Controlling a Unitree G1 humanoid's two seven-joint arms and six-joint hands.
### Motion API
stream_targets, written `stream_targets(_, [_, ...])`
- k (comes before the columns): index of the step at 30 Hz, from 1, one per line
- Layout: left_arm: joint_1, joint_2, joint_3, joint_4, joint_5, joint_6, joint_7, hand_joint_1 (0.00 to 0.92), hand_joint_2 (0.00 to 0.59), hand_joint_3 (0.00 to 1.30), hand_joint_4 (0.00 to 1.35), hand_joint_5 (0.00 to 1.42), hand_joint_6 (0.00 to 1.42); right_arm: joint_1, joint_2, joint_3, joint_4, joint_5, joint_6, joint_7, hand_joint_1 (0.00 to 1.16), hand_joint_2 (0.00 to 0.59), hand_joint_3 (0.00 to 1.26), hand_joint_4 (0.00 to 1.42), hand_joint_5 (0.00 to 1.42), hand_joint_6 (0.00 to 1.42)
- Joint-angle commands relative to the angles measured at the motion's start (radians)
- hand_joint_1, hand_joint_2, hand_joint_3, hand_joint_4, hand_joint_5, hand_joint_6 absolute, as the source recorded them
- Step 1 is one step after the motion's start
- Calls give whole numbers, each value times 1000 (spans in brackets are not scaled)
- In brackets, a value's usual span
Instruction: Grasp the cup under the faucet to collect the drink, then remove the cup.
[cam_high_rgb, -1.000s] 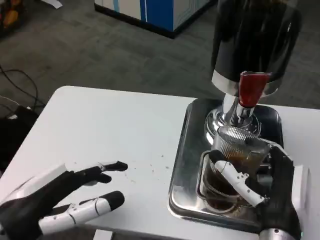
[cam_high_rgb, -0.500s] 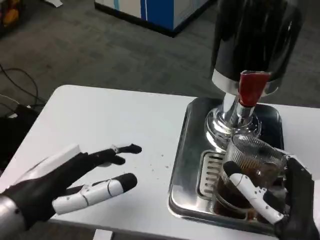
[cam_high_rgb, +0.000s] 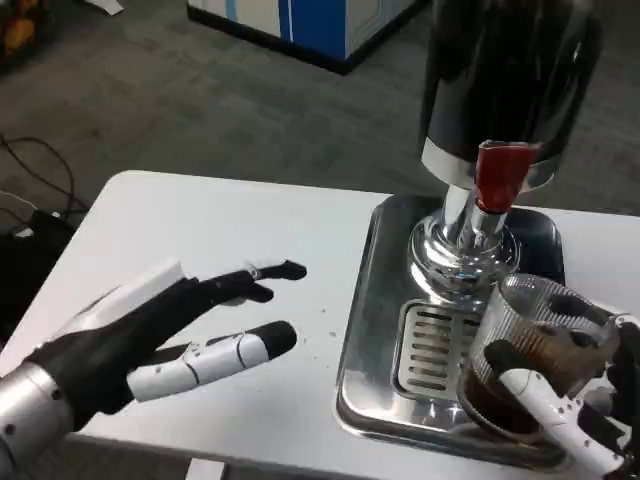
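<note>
A clear ribbed cup with dark drink in its lower half sits in my right hand at the lower right, over the tray's front right corner and clear of the drip grate. The fingers wrap around the cup's lower part. The dispenser, dark with a chrome base, stands at the back of the tray, its red faucet handle pointing down above the grate. My left hand hovers open over the white table at the lower left, fingers stretched toward the tray.
A shiny metal tray holds the dispenser and grate on the table's right side. The white table ends at a rounded far left corner. Grey floor, cables and a blue and white cabinet lie beyond.
My right hand has carried the cup to the right and toward me, off the grate and away from the faucet. My left hand has reached farther forward toward the tray.
</note>
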Motion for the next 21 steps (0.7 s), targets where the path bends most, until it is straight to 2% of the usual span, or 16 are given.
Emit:
stream_targets(1, [-18, -4, -21, -25, 19, 9, 7, 27, 137, 176, 86, 153, 140, 36, -14, -16, -82, 20, -81, 44, 812, 180, 860, 1038, 1264, 1350])
stream_targets(12, [-18, -4, -55, -110, 36, 18, -5, 23, 126, 176, 76, 148, 140, 129, -46, -34, -180, 33, -158, 143, 829, 175, 886, 1065, 1295, 1387])
stream_targets(21, [0, 11, -61, -212, 45, 31, -26, 15, 127, 176, 74, 147, 140, 175, -55, -31, -209, 29, -231, 196, 833, 174, 901, 1079, 1310, 1406])
